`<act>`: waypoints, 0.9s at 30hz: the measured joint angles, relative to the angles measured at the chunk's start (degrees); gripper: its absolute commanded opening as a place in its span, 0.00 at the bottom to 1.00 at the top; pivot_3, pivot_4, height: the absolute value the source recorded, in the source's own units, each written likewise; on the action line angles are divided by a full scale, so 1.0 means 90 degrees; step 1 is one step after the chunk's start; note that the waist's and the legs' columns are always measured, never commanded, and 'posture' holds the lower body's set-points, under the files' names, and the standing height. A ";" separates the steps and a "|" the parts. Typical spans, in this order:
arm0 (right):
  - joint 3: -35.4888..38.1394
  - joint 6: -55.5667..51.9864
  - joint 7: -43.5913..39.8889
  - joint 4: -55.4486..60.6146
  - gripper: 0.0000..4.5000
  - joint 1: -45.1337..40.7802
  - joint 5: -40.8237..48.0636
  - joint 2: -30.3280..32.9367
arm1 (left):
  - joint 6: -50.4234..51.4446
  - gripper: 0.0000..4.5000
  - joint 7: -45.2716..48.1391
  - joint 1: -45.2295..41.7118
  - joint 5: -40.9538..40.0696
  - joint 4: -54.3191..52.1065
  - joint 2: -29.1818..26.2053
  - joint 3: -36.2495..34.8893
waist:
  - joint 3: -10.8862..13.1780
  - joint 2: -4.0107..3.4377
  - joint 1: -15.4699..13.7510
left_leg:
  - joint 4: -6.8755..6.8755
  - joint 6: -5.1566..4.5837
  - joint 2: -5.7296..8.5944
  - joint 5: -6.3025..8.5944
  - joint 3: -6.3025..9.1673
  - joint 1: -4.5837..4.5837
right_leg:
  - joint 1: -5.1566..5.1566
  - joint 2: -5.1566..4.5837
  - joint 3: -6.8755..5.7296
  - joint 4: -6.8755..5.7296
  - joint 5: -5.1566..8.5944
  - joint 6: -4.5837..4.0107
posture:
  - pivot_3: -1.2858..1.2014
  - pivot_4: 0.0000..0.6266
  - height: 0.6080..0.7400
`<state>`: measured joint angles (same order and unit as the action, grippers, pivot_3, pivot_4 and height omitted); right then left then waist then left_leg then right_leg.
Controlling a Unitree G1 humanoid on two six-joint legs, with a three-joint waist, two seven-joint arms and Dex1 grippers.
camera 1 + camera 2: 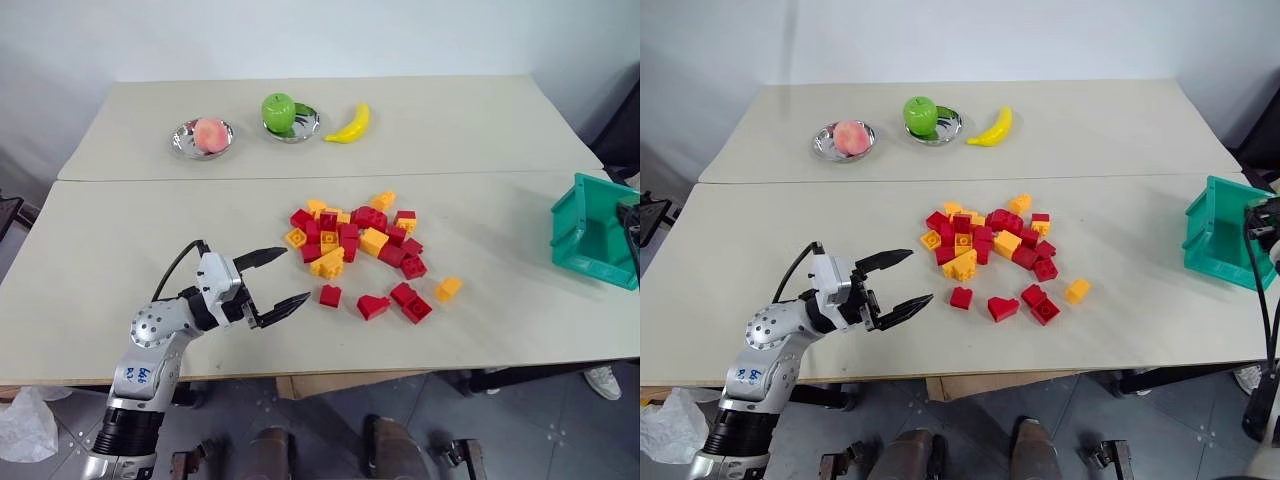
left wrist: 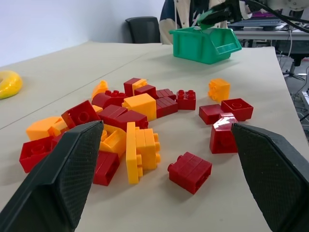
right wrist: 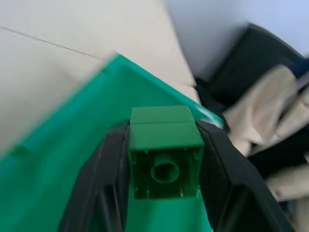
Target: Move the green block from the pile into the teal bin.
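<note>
Green block [image 3: 165, 154] is clamped between the right gripper [image 3: 165, 162] fingers [image 3: 104, 179], hollow underside with its round tube facing the wrist camera, smooth glossy plastic. Right behind and under it is the teal bin [image 3: 67, 193], its slanted wall and thin rim running diagonally; block sits over the bin's mouth, whether it touches the bin can't be told. In the head views this gripper is mostly cut off at the right frame edge, just dark hardware and cable beside the bin [image 1: 590, 235], which stands at the table's right edge.

Left gripper [image 1: 277, 283] hovers near the front table edge, black textured fingers [image 2: 63, 183] spread wide, nothing between them. Just ahead of its tips lies the pile [image 1: 360, 250], loose studded red, yellow and orange bricks, some stacked, some tipped on their sides. Nearest to the tips is a lone red brick [image 1: 330, 296]; a few strays, including a yellow brick [image 1: 448, 288], sit on the far side of the pile from this claw. Bare matte beige table [image 1: 130, 230] lies open to the left of and behind the claw, plus a broad bare strip between pile and bin.

Far beyond the pile, past a seam in the tabletop: peach on a shiny metal dish [image 1: 203, 137], green apple [image 1: 279, 111] on a second dish, banana [image 1: 349, 125] lying on the tabletop. Beyond the bin in the right wrist view are blurred dark and beige shapes, not identifiable.
</note>
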<state>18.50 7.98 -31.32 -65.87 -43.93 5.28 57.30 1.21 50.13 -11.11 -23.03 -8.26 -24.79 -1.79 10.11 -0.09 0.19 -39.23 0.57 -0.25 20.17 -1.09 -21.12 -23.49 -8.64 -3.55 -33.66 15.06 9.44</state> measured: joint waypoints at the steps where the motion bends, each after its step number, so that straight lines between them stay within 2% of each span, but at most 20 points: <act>1: 0.0000 -0.0079 -0.0018 -0.0013 0.41 -0.0034 0.0015 0.0000 | 0.0000 1.00 -0.0007 -0.0006 -0.0002 -0.0002 0.0003 0.0002 | 0.0000 0.0000 0.0002 | 0.0000 0.0000 0.0000 0.0000 -0.0001 0.0002 | 0.0000 0.0000 0.0000 -0.0001 0.0000 0.0000 | 0.52 0.24 1.00; 14: 0.0320 -0.0542 0.0003 -0.0020 0.41 -0.0256 0.0598 -0.0085 | 0.0086 1.00 -0.0013 -0.0093 -0.0170 -0.0041 0.0123 0.0019 | -0.0001 -0.0001 -0.0009 | 0.0000 0.0000 0.0000 0.0000 -0.0002 0.0001 | 0.0001 0.0000 0.0001 0.0000 -0.0001 0.0001 | 0.52 0.24 1.00; 24: 0.0559 -0.0673 0.0375 -0.0187 0.41 -0.0148 0.0825 -0.0227 | 0.0181 1.00 -0.0014 -0.0105 -0.0190 -0.0206 0.0126 0.0021 | -0.0001 -0.0001 0.0000 | 0.0000 0.0000 0.0000 0.0000 -0.0003 0.0000 | 0.0000 0.0000 0.0001 0.0000 -0.0001 0.0001 | 0.52 0.24 1.00; 26: 0.0585 -0.0625 0.0504 -0.0189 0.33 -0.0125 0.0835 -0.0238 | 0.0207 1.00 -0.0014 -0.0106 -0.0213 -0.0252 0.0126 0.0021 | -0.0001 -0.0001 -0.0003 | 0.0000 0.0000 0.0000 0.0000 -0.0003 0.0001 | 0.0000 -0.0001 0.0001 -0.0001 -0.0001 0.0001 | 0.52 0.24 1.00; 27: 0.0646 -0.0616 0.0603 -0.0190 0.33 -0.0126 0.0851 -0.0262 | 0.0218 1.00 -0.0015 -0.0106 -0.0222 -0.0252 0.0126 0.0021 | -0.0001 -0.0001 -0.0003 | 0.0000 0.0000 0.0000 0.0000 -0.0003 0.0001 | 0.0000 0.0000 0.0001 0.0000 -0.0001 0.0001 | 0.52 0.24 1.00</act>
<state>24.32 2.44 -25.89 -67.59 -45.06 12.94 54.94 3.17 49.99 -12.06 -25.03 -10.53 -23.66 -1.60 10.10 -0.10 0.16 -39.23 0.57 -0.25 20.17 -1.12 -21.11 -23.49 -8.64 -3.54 -33.67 15.05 9.45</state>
